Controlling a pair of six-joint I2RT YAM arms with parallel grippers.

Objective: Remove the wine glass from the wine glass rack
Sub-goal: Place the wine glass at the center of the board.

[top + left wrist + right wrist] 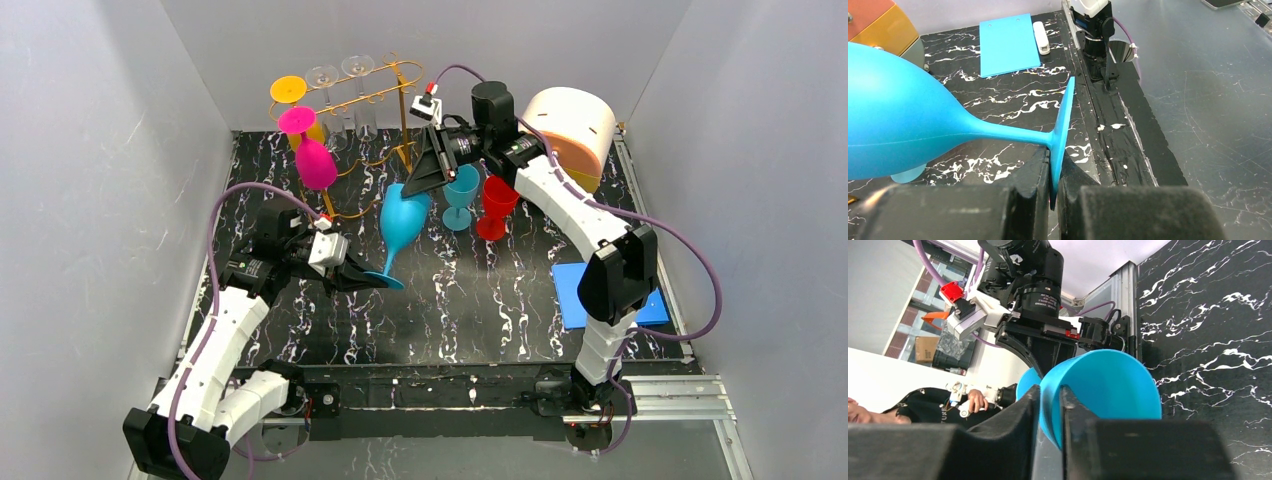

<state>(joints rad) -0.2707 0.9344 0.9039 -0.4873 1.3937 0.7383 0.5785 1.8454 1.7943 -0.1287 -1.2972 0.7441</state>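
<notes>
A blue wine glass (405, 222) hangs tilted above the table between my two arms, away from the gold wire wine glass rack (385, 95) at the back. My left gripper (372, 278) is shut on the edge of its round foot (1063, 125), and the stem and bowl (903, 130) stretch up toward the back. My right gripper (418, 188) is closing on the rim of the bowl (1108, 385), one finger inside and one outside (1050, 415). Pink (315, 160), orange (290, 90) and clear (340, 75) glasses hang upside down on the rack.
A smaller blue glass (461, 195) and a red glass (497, 205) stand upright just right of the held glass. A round peach and orange container (570, 130) sits at the back right. A flat blue pad (580, 290) lies by the right edge.
</notes>
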